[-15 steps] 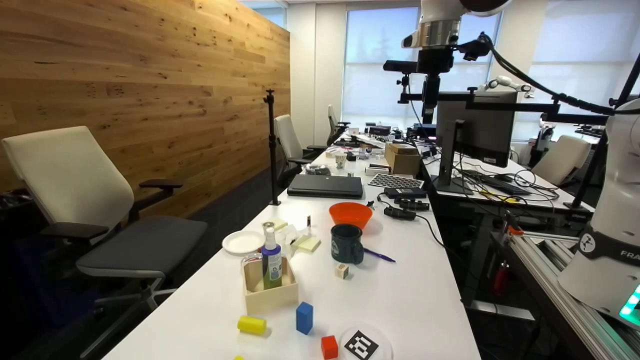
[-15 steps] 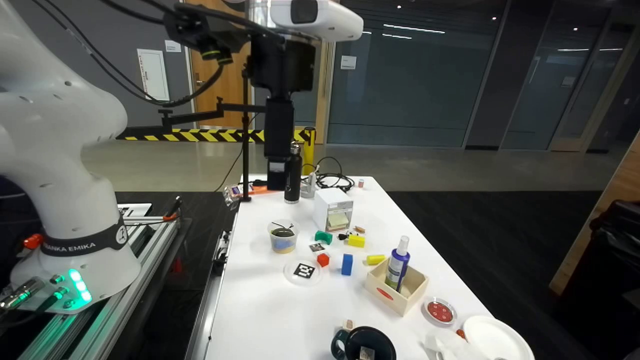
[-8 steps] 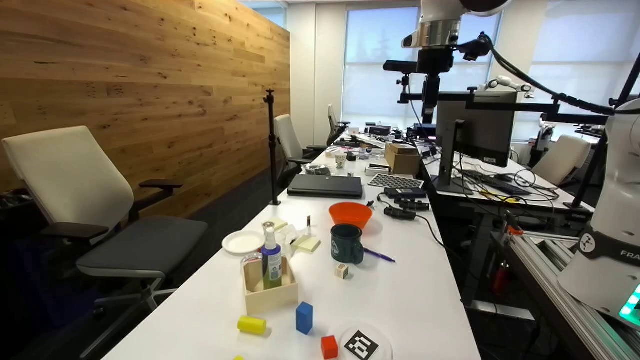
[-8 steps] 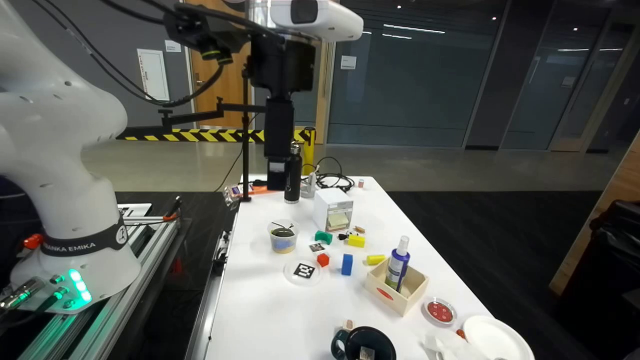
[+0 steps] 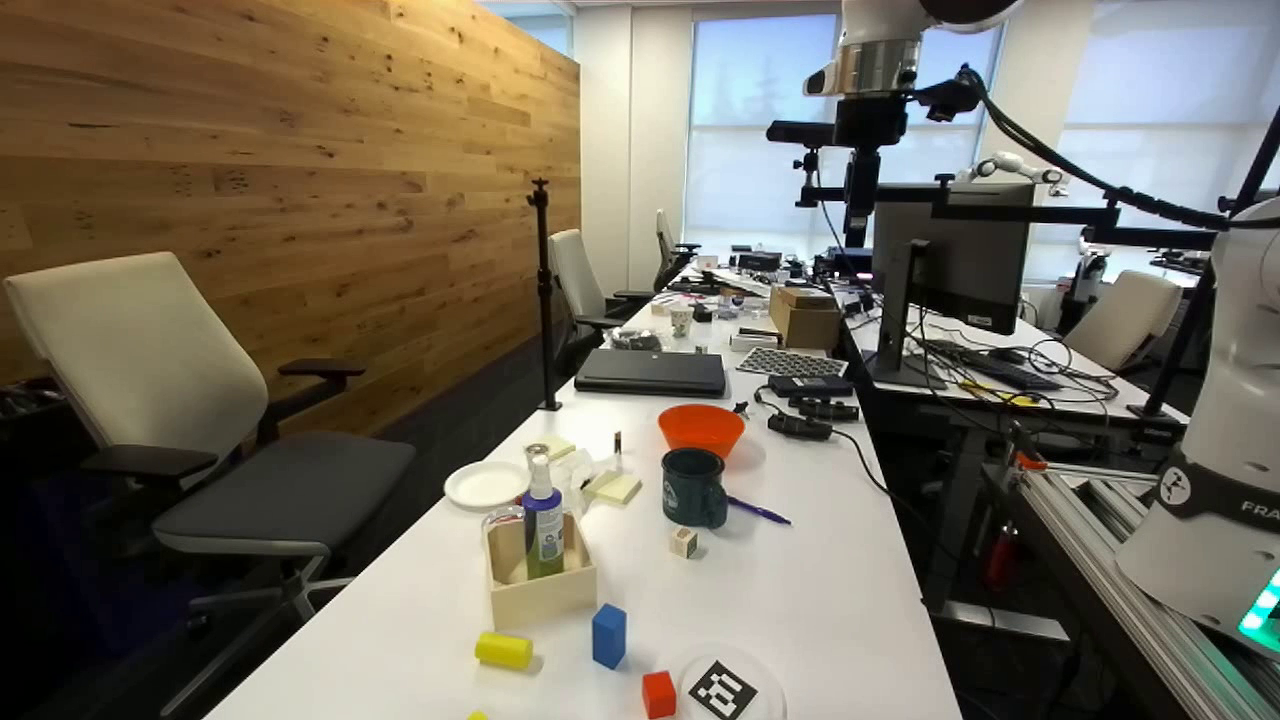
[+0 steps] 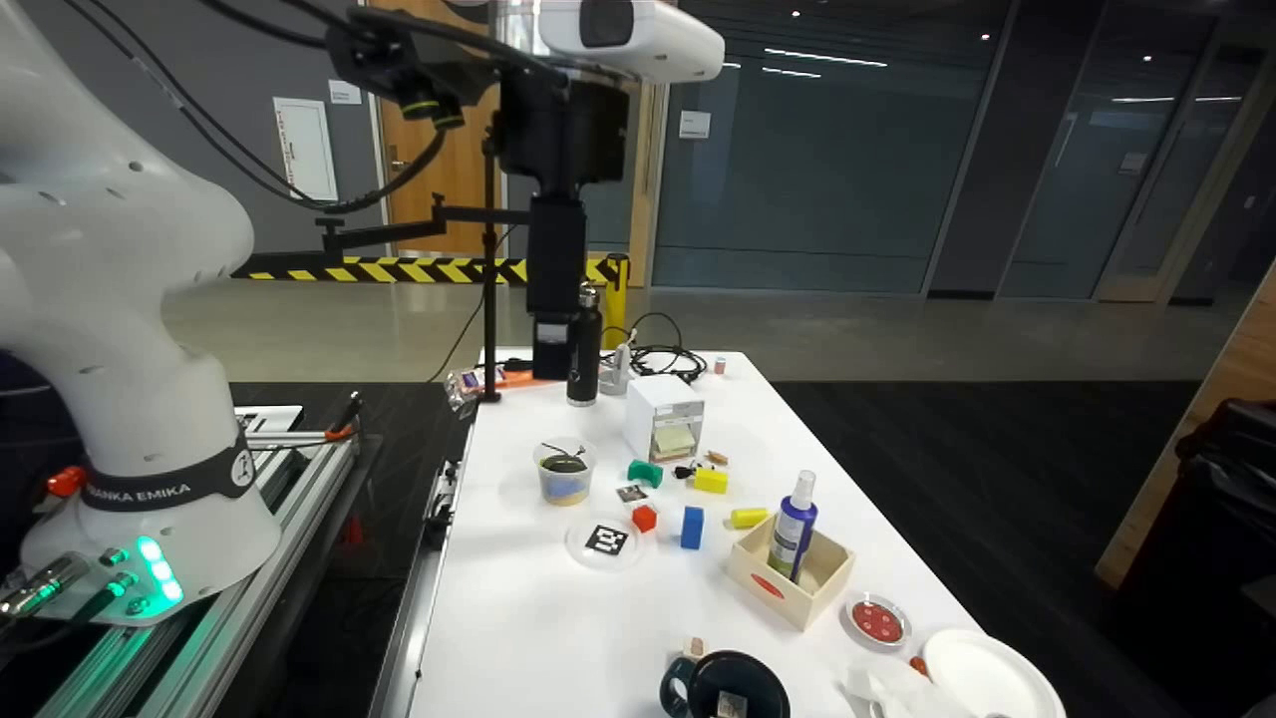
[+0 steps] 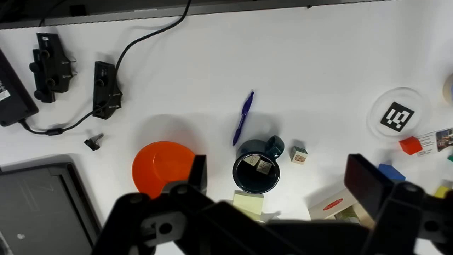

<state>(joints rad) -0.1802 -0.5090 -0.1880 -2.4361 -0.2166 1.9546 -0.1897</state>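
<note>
The pincer [image 7: 277, 170] is spread wide with nothing in its grip, high over the white table [image 5: 820, 620]. In both exterior views its fingers [image 6: 553, 364] overlap, so the gap shows only in the wrist view. There the mug [image 7: 256, 177] stands well below, framed between the fingers, with an orange bowl [image 7: 159, 163] to its left, a small printed block [image 7: 299, 155] just to its right and a purple pen [image 7: 243, 118] on its far side.

That view alone shows two pale blocks [image 7: 263, 166] inside the mug. A white box [image 6: 665, 414] and a black bottle [image 6: 588, 349] at the table's far end appear only in an exterior view, which cuts the mug off at its bottom edge. A green block [image 6: 645, 473], whole there, is a sliver at the wrist view's right edge.

From the wrist, the pincer hides parts of the bowl, the wooden box [image 7: 334, 204] and the spray bottle [image 5: 543, 530] in that box. The mug is upright, dark teal and glossy, with a looped handle [image 7: 275, 146]; its pale print [image 5: 673, 492] is too faint to read.
</note>
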